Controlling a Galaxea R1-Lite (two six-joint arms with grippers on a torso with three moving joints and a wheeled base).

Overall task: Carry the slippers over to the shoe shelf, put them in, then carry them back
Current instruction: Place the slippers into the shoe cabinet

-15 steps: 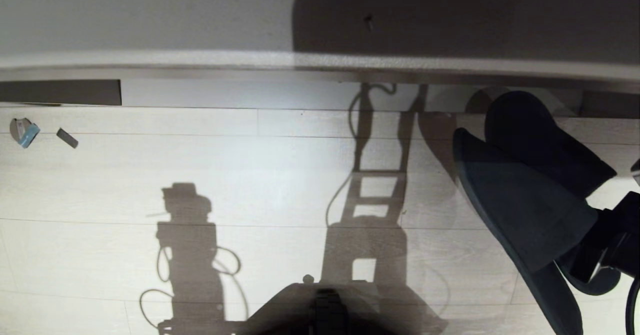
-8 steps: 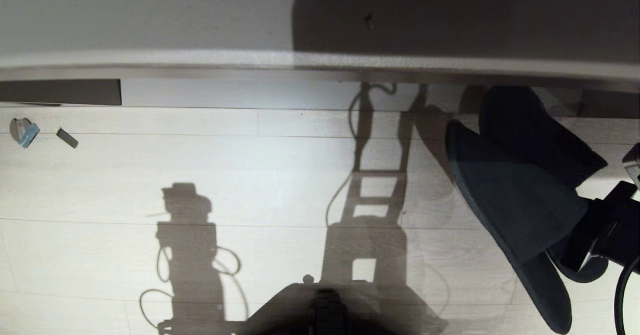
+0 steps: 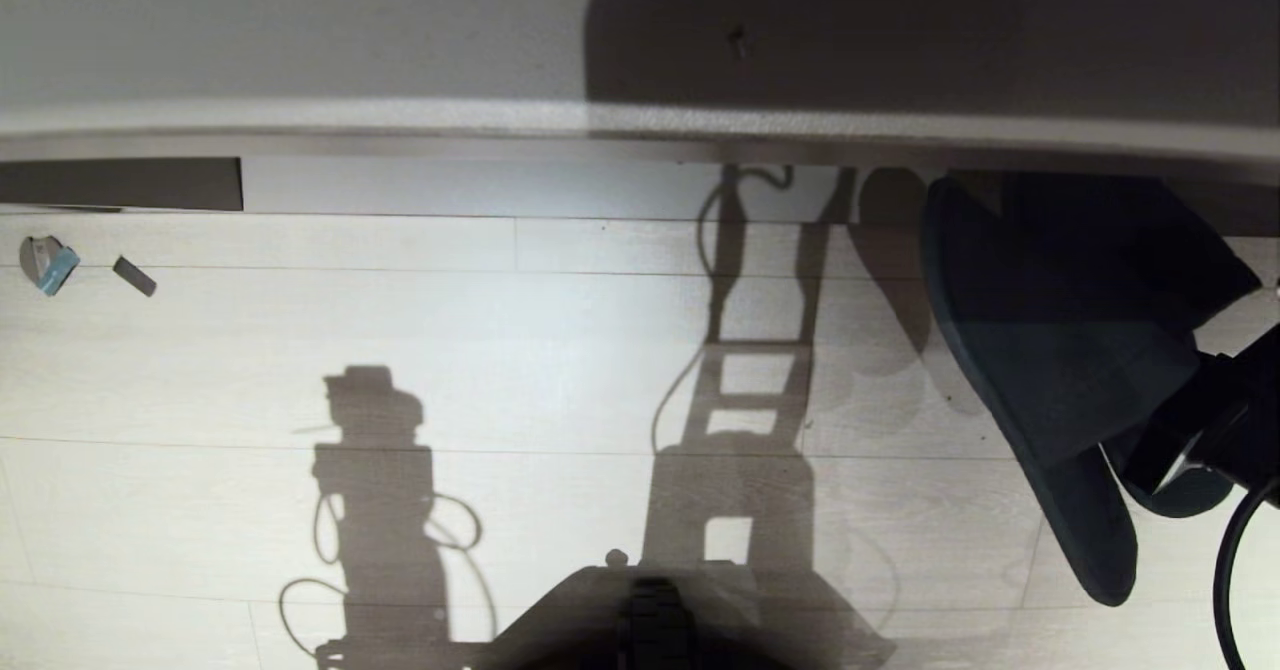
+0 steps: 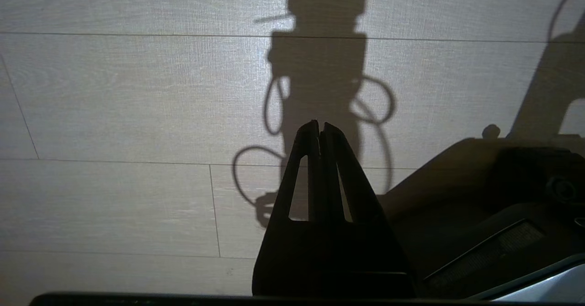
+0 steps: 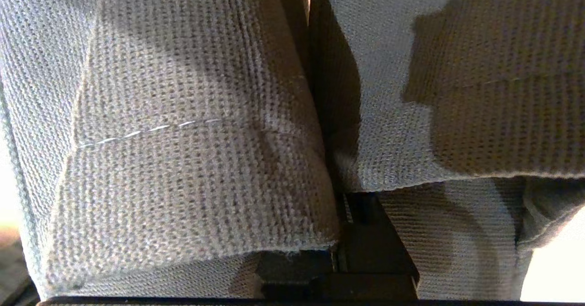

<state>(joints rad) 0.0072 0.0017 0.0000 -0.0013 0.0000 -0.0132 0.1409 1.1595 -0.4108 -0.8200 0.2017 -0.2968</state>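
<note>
Pale wood-plank floor (image 3: pixel 500 350) fills most of the head view, crossed by hard shadows of the robot, with the long top board of the shoe shelf (image 3: pixel 400 120) running across the upper part and dark compartment openings just below it. At the right edge, the right gripper (image 3: pixel 1180 440) has its fingers clenched on the slippers (image 3: pixel 1050 350), pinching the pair together near their heel ends; the right wrist view shows grey-blue woven fabric bunched on both sides of the fingers. Outward from that grip, the slippers hang clear of the floor, uppers facing the camera, their toe ends reaching up to the shelf's lower edge at the right-hand compartment. Parked low over the floor, the left gripper (image 4: pixel 320 128) has its fingers pressed together on nothing. Two small scraps (image 3: pixel 60 265) lie on the floor far to the left. By the look of it, the carry to the shelf is nearly done: the pair is at the opening but not yet set inside, and releasing them, picking them up again and the return trip all remain.
</note>
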